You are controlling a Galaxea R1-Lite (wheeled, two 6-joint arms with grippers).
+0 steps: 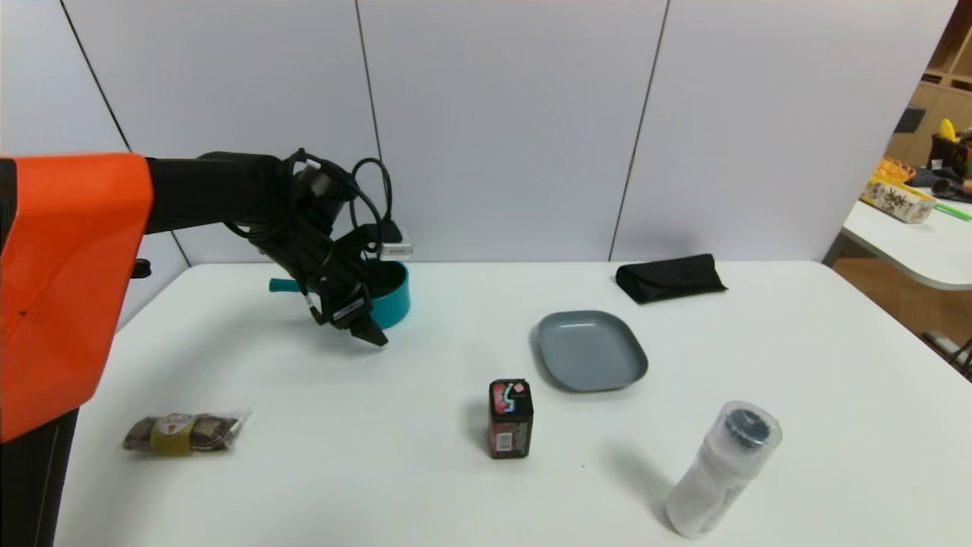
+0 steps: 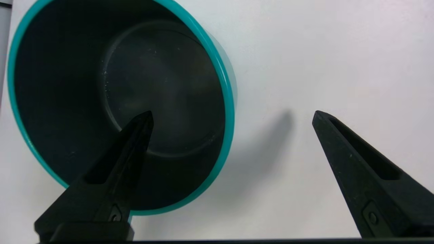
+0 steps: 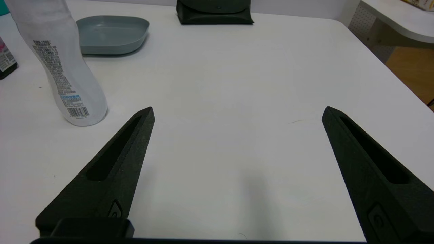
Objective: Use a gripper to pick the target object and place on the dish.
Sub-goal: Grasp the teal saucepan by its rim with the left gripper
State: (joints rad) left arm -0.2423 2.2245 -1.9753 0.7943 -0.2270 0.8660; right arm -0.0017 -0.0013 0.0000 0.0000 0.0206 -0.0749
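The teal saucepan (image 1: 395, 292) stands at the table's back left, its handle (image 1: 282, 286) pointing left; the left wrist view looks down into its dark inside (image 2: 118, 84). My left gripper (image 1: 372, 320) hangs open over the pan's near right side. One finger (image 2: 135, 142) is above the pan's inside and the other finger (image 2: 342, 149) is outside over the bare table, so the rim lies between the jaws of the left gripper (image 2: 233, 113). The grey-blue dish (image 1: 592, 349) lies empty at the table's middle right. My right gripper (image 3: 237, 110) is open over bare table, out of the head view.
A black-and-red box (image 1: 510, 418) stands in front of the dish. A translucent bottle (image 1: 721, 471) (image 3: 64, 74) stands at the front right, near the right gripper. A black pouch (image 1: 670, 277) lies behind the dish, a wrapped snack (image 1: 184, 433) at the front left.
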